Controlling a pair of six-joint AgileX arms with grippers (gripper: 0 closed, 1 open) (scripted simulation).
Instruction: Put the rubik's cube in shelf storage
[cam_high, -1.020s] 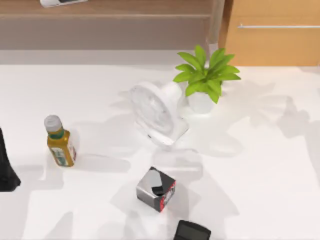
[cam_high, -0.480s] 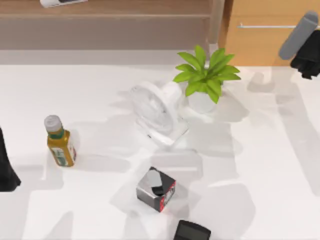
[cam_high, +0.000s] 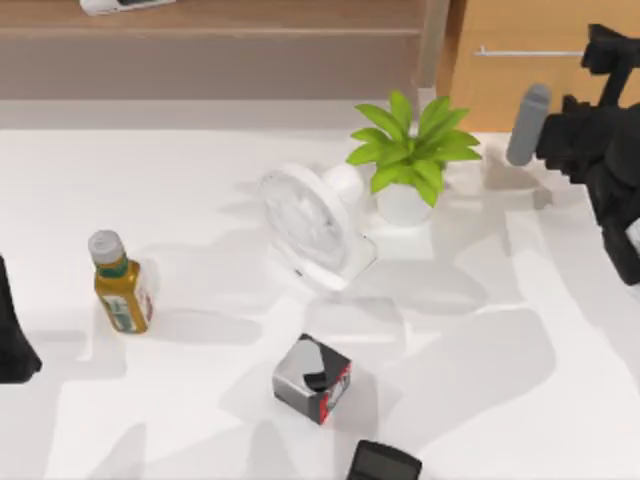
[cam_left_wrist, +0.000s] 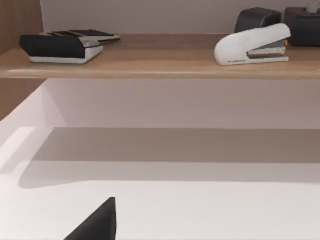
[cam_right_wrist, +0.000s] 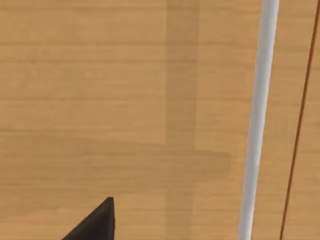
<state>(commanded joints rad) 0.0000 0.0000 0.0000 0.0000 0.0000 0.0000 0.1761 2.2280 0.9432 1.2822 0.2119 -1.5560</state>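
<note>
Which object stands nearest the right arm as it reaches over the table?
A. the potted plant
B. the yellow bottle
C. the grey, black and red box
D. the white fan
A: in the top view the right arm is at the table's far right, in front of the orange-wood drawer, and the potted plant stands just to its left.

long light-brown wooden shelf storage (cam_high: 250, 25) along table's far edge, flat ledge over grey-brown recessed back panel, white stapler (cam_left_wrist: 252, 44) and black calculator (cam_left_wrist: 62, 44) lying on ledge
</note>
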